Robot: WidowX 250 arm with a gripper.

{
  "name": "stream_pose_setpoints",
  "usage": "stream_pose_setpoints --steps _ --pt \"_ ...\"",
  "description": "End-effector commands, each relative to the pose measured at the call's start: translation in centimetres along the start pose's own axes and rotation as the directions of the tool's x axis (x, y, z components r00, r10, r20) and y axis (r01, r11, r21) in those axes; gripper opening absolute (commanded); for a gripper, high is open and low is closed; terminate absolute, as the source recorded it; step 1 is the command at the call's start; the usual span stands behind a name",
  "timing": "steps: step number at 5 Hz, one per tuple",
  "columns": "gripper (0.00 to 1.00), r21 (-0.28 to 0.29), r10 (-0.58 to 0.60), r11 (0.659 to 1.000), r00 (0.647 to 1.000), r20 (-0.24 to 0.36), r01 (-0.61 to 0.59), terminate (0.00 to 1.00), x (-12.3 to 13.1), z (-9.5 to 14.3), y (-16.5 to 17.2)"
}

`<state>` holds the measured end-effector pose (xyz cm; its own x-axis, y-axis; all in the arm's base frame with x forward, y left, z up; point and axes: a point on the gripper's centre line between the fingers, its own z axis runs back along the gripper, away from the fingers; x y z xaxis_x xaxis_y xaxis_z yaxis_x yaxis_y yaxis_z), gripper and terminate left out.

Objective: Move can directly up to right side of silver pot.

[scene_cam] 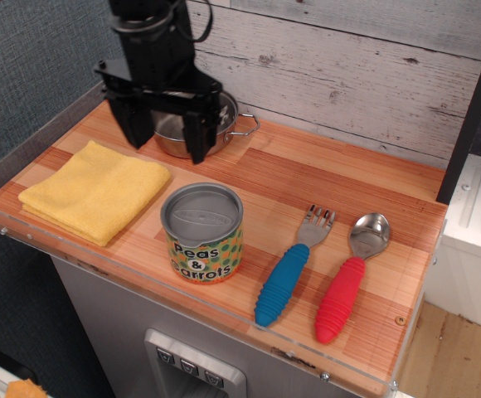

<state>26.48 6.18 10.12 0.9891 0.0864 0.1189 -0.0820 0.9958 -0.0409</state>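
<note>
Gripper [167, 135] hangs over the back left part of the wooden counter [340, 178], fingers spread wide and pointing down, nothing between them; it partly covers the silver pot [224, 124], which sits near the back edge toward the left corner — one loop handle shows on its right side. Can [202, 233] stands upright near the front edge, left of centre, lid up, label reading "Peas & Carrots"; well apart from the gripper. Folded yellow cloth [91, 191] lies by the left edge; blue-handled fork [289, 270] and red-handled spoon [347, 282] lie side by side toward the front right corner — not touching the can.
</note>
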Motion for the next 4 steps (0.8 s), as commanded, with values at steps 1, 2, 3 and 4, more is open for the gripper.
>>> stream_pose_setpoints --steps 1,2,3,4 --pt "1.00 0.009 -0.146 0.989 0.988 -0.052 0.147 0.00 -2.7 0.0 -1.3" --pt "1.00 0.038 -0.205 0.977 0.976 -0.073 0.208 0.00 -4.2 0.4 -1.6" --pt "1.00 0.034 -0.212 0.975 0.969 -0.124 0.217 0.00 -5.5 -0.1 -1.6" --pt "1.00 0.020 -0.237 0.970 0.960 -0.146 0.242 0.00 -6.1 -0.9 -1.8"
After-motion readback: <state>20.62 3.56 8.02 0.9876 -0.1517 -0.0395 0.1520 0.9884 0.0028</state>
